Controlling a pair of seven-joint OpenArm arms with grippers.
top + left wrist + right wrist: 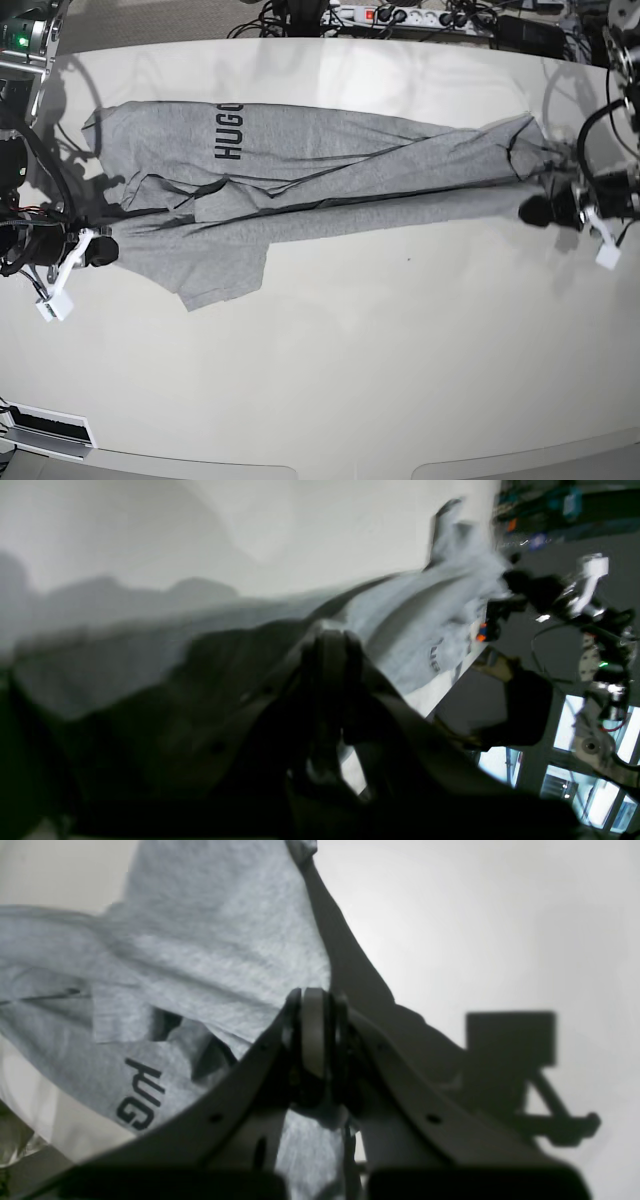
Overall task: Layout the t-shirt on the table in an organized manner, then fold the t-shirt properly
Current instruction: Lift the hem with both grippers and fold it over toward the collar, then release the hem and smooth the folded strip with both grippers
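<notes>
Both tools are clamped on cloth: the right tool (103, 250) pinches the t-shirt (330, 170) at the end nearer the lettering, and the left tool (532, 211) grips the opposite end. Black block letters reading "HUGO" (228, 131) run across the heather-grey fabric, seen in the right wrist view only as "HUG" (141, 1095). Stretched long and narrow between the two arms, the shirt lies creased on the glossy off-white desk (380, 340), with one sleeve (225, 275) spread out toward the near side.
</notes>
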